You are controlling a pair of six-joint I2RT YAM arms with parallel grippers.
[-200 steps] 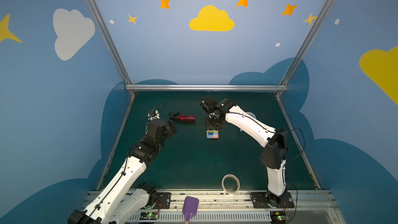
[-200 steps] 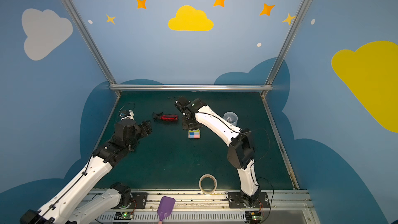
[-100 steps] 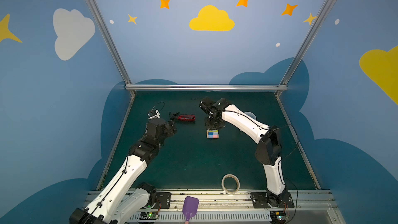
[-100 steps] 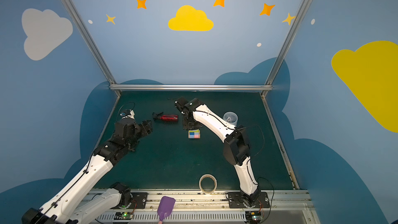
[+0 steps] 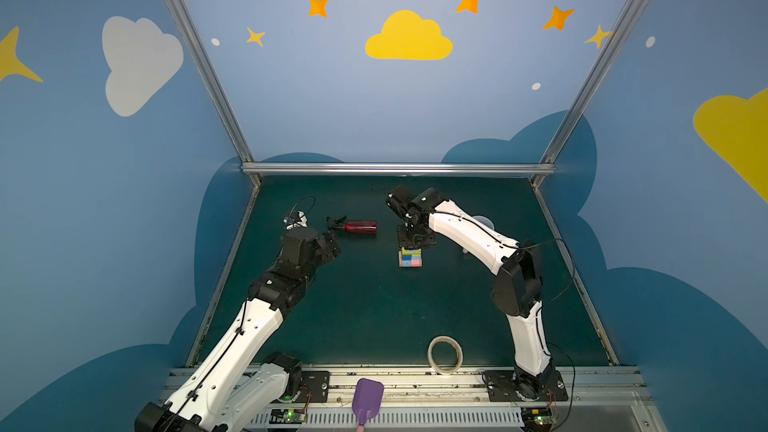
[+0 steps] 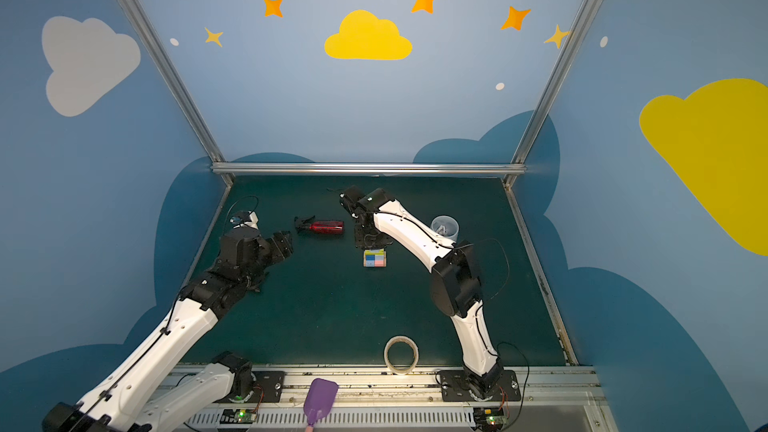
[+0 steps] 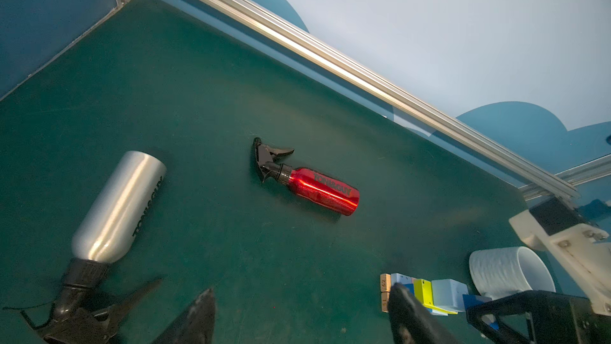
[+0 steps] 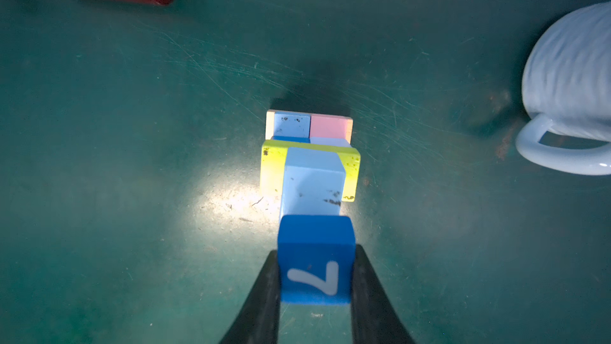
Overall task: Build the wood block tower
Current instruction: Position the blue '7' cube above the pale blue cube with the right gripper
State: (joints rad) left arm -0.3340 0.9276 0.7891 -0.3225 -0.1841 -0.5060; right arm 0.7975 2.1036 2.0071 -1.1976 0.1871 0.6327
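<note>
While the right gripper (image 8: 315,259) is clamping a dark blue wooden cube with a white "7" (image 8: 315,236) between its black fingers (image 8: 261,296), it is hanging right over the wood block tower (image 5: 410,257), which is standing mid-table on the dark green mat (image 5: 365,309). The tower is showing a light-blue cube (image 8: 312,187) on a yellow-green flat block (image 8: 271,170), with a pink flat block (image 8: 330,126) and a light-blue flat block (image 8: 291,125) at the base. Cannot tell whether the held cube is touching the top cube.

The left gripper (image 7: 302,289) is hanging with jaws wide apart, gripping nothing, well apart from the tower. A red metal spray bottle (image 5: 360,227) is lying on its side between them. A white ribbed mug (image 8: 568,94) is standing near the tower. A silver spray bottle (image 7: 119,206) is lying by the left gripper, and a tape roll (image 5: 445,355) is lying at the front edge.
</note>
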